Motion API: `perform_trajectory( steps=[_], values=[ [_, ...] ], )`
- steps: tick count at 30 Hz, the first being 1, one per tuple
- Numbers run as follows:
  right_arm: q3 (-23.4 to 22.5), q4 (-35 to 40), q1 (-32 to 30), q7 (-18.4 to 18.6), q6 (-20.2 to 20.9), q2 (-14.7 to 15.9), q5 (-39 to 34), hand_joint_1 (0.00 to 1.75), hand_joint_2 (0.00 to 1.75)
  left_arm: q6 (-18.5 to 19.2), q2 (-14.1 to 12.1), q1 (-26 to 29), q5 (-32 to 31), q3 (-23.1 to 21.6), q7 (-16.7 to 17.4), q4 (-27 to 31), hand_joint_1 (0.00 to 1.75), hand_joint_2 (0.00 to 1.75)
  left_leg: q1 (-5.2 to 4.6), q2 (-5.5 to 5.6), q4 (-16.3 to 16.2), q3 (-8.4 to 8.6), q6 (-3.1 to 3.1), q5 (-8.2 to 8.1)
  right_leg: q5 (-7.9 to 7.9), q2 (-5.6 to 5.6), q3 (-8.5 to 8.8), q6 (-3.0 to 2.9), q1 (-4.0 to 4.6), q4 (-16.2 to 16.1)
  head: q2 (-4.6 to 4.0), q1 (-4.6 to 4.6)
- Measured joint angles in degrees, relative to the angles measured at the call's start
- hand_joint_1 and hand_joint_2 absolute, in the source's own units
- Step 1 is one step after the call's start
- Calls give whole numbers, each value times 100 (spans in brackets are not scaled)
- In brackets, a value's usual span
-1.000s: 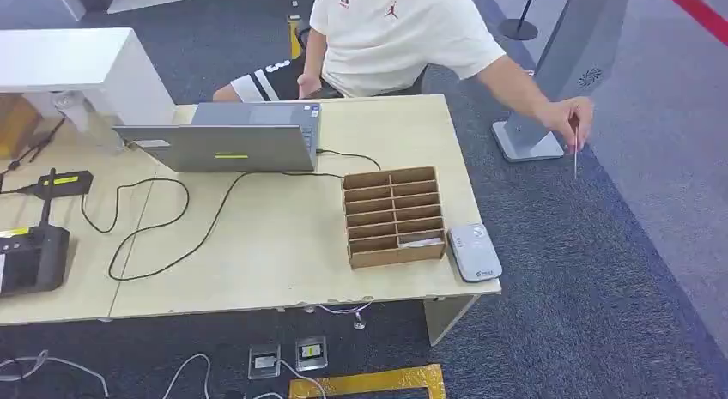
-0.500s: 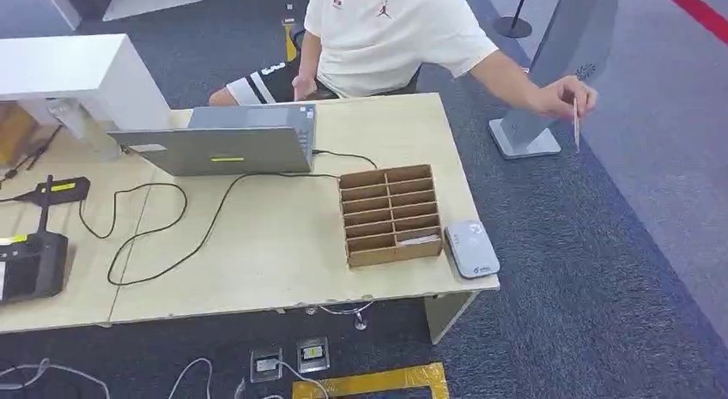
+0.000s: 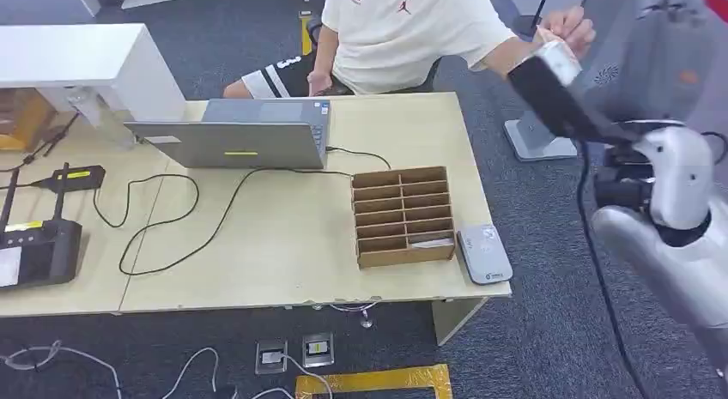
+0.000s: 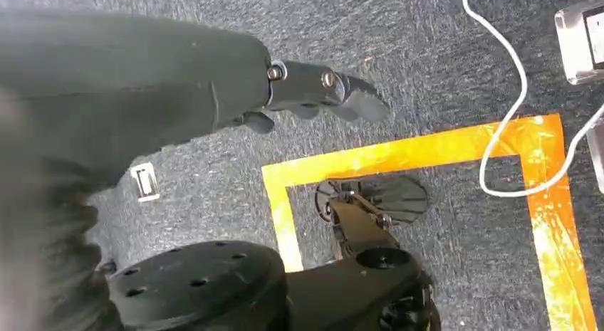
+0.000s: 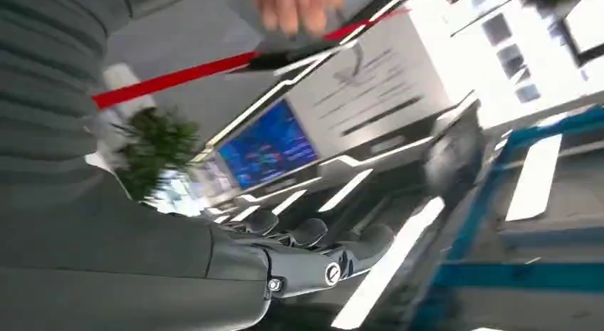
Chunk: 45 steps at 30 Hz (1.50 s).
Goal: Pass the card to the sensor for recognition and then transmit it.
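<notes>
In the head view, your right hand is up beyond the cardboard box, off the counter, meeting a person's hand. The pale piece between them is the end of the camera mount on your right wrist, and I cannot tell who holds the card. If you close too soon or off-centre, it could drop to the carpet beyond the box. Count one box, one grey sensor just beside the box on its right, one laptop behind the box, and one pale slip in the box's near row.

In the left wrist view, your left hand hangs over the floor, fingers loose, holding nothing.

In the right wrist view, your right hand has its fingers stretched out with nothing between them. One person's hand is close ahead, so a fast reach could knock it.
</notes>
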<state>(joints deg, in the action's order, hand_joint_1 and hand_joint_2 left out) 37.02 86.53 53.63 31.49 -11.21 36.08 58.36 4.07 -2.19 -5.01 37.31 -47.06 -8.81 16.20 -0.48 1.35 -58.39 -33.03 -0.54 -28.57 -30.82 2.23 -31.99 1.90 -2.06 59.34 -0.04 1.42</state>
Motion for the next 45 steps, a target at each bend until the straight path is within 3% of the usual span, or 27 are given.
perform_trajectory(
  steps=[4, 6, 12, 20, 26, 31, 32, 33, 34, 45],
  values=[
    [1434, -22, 529, -184, 490, -251, -15, 0, 175, 0, -57, 17, 131, -291, 0, 72, 0, 175, 14, -12, 0, 1, 8, -5, 0, -13, 2, -1, 12, -13, 0, 7],
    [2192, -68, 652, -249, 703, -404, -22, 0, 175, 0, -81, 18, 223, -426, 0, 109, 0, 175, 26, -19, -1, 101, 13, -4, 5, -22, 5, -2, 23, -17, 0, 0],
    [3127, -282, 805, -207, 815, -680, -114, 0, 175, 0, -101, 34, 404, -623, 0, 135, 0, 175, 28, -33, -3, 102, 17, -4, 10, -37, 3, -2, 24, -26, 0, 2],
    [3500, -673, 808, 453, 483, -771, -103, 0, 175, 0, -101, 32, 450, -850, 0, 135, 0, 175, 27, -42, -5, 109, 17, -4, 17, -44, 4, -5, 24, -29, 0, 0],
    [3399, -968, 739, 536, 10, -756, 162, 0, 175, -2, -101, 32, 487, -876, -2, 125, 0, 175, 28, -61, -6, 119, 18, -4, 22, -66, 4, -7, 25, -29, 0, 0],
    [3141, -1180, 659, 536, -46, -739, 343, 2, 175, 0, -101, 31, 509, -876, -2, 114, 0, 175, 28, -65, -6, 121, 18, -4, 23, -71, 6, -7, 25, -29, 0, 0],
    [3085, -1207, 638, 536, -49, -739, 352, 80, 175, 0, -101, 31, 511, -876, -2, 111, 0, 175, 28, -65, -6, 121, 18, -4, 23, -71, 6, -7, 25, -28, 0, 2],
    [3052, -1222, 624, 536, -51, -734, 354, 80, 175, 0, -101, 31, 513, -876, -2, 111, 0, 175, 28, -65, -6, 122, 18, -4, 24, -72, 6, -6, 25, -28, 0, 0],
    [3015, -1246, 615, 536, -55, -723, 354, 175, 175, 0, -101, 31, 520, -876, -4, 109, 0, 175, 28, -66, -6, 122, 18, -4, 25, -76, 6, -5, 25, -29, 0, 0],
    [2783, -1381, 498, 536, 109, -721, 197, 175, 175, 0, -98, 30, 505, -876, -7, 109, 0, 175, 28, -87, -6, 124, 18, -4, 28, -93, 5, -2, 25, -29, 0, 0]
  ],
)
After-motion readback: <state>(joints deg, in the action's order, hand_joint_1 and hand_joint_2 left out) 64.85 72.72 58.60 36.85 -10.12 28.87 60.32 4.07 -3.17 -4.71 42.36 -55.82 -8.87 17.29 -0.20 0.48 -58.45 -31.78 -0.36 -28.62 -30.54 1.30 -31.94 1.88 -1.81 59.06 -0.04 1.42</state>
